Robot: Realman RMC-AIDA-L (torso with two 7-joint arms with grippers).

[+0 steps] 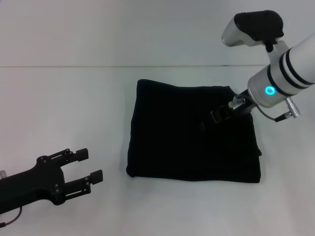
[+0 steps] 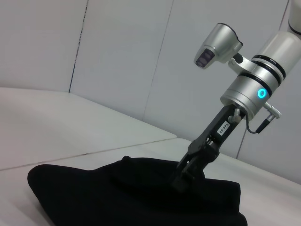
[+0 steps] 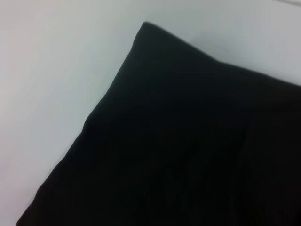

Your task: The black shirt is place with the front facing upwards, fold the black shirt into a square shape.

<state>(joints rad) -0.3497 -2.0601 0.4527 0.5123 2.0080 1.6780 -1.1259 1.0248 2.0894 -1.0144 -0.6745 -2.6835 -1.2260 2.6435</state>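
The black shirt [image 1: 172, 142] lies folded into a rough square in the middle of the white table, with no print showing. My right gripper [image 1: 209, 120] reaches down from the right onto the shirt's upper right part and touches the fabric [image 2: 94, 197]; black on black hides its tip. The right wrist view is filled by the folded shirt [image 3: 178, 150] with one corner pointing at bare table. My left gripper [image 1: 92, 165] hovers above the table at the front left, open and holding nothing, a short way from the shirt's left edge.
The white table [image 1: 64, 108] runs back to a pale wall [image 2: 117, 56]. Bare table surrounds the shirt on all sides. The right arm's silver wrist with a blue light [image 1: 269, 90] hangs over the shirt's right edge.
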